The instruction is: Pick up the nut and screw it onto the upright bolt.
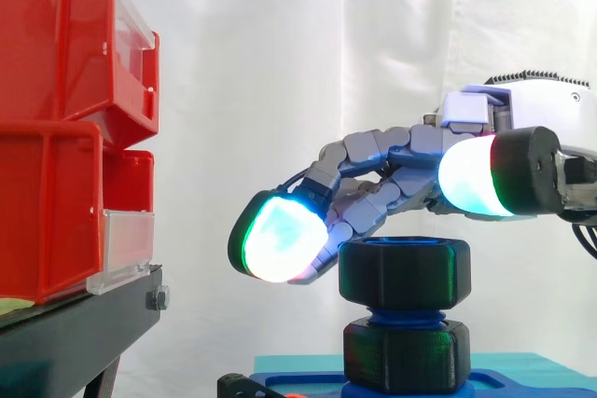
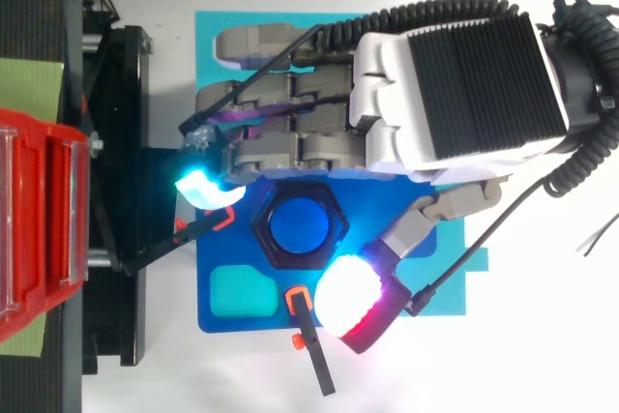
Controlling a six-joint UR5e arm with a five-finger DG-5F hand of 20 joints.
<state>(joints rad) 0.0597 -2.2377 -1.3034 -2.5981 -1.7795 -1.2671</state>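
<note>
**Hand above and beside nut; nut sits on bolt, not clamped**

Nut (image 1: 403, 272): black hex, threaded on the upper part of the blue upright bolt (image 1: 403, 316). In the top view the bolt's blue end shows thru the nut's bore. Nut looks level. A band of blue thread shows btwn the nut and a 2nd black hex piece (image 1: 403, 356) at the bolt's foot. Bolt stands at approx. the middle of the blue plate (image 2: 237, 250), and the plate lies on a teal mat (image 1: 541, 361).

Hand (image 2: 455, 74) reaches across the plate from the side away from the bins, back upward. Fingers are loosely bent and pass beside the nut, leaving its top uncovered. One cyan-green fingertip pad (image 1: 280, 235) hangs just beside the nut on its bin-ward side, at approx. the level of the nut's upper half; can't tell if it touches. The thumb is spread well away from the fingers. Its white-and-red pad (image 2: 350, 299) is higher than the nut in the side view, and over the plate's edge beside the nut in the top view. So the hand is apart, w/ nothing pinched.

Other items on the plate:
- a teal recess (image 2: 242, 289) in the corner toward the bins
- a black clamp arm w/ orange tip (image 2: 218, 221) at the bin-side edge
- another black clamp arm (image 2: 305, 321) at the adjoining edge near the thumb

Red bins (image 1: 56, 62) are stacked on the black stand (image 1: 75, 333) beyond the plate's bin-side edge, w/ a white curtain (image 1: 326, 44) behind.
</note>
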